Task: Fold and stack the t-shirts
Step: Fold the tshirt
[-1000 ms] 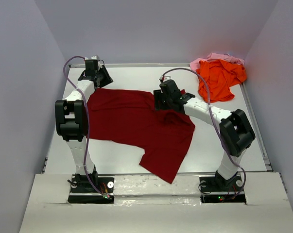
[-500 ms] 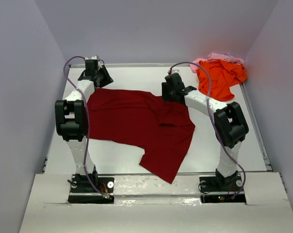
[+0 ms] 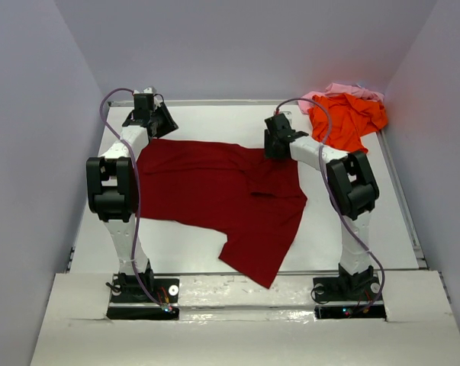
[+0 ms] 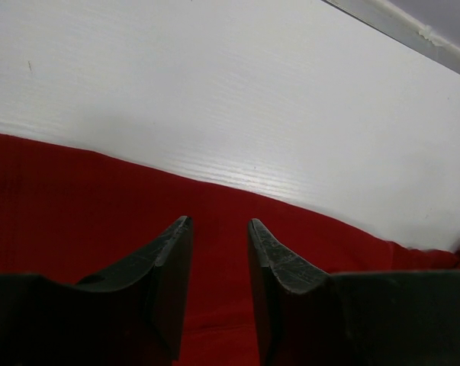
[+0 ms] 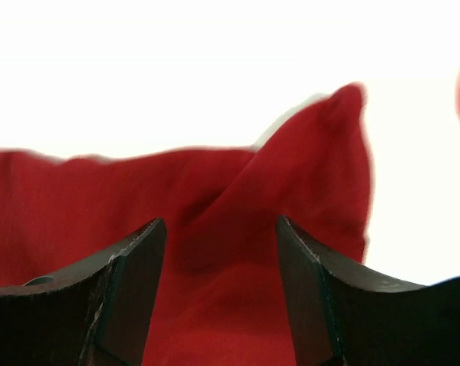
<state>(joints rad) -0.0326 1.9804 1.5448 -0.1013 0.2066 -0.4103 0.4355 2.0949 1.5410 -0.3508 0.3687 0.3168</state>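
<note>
The maroon t-shirt [image 3: 214,191] lies spread across the middle of the white table, one part reaching to the near edge. My left gripper [image 3: 159,123] hovers over its far left edge. In the left wrist view the left gripper [image 4: 218,221] is narrowly open, with maroon cloth [image 4: 77,198] beneath and between the fingers. My right gripper [image 3: 276,145] is at the shirt's far right corner. In the right wrist view the right gripper [image 5: 220,221] is wide open over a creased flap of maroon cloth [image 5: 306,175]. The orange t-shirt [image 3: 344,122] lies crumpled at the back right, on the pale pink t-shirt [image 3: 338,89].
The table [image 3: 214,122] is boxed in by grey walls on the left, back and right. Its raised metal rim [image 4: 401,24] runs along the far edge. The arm bases stand at the near edge.
My right arm has swung back and to the right, from over the far part of the maroon shirt to its far right corner. The left arm has not moved.
</note>
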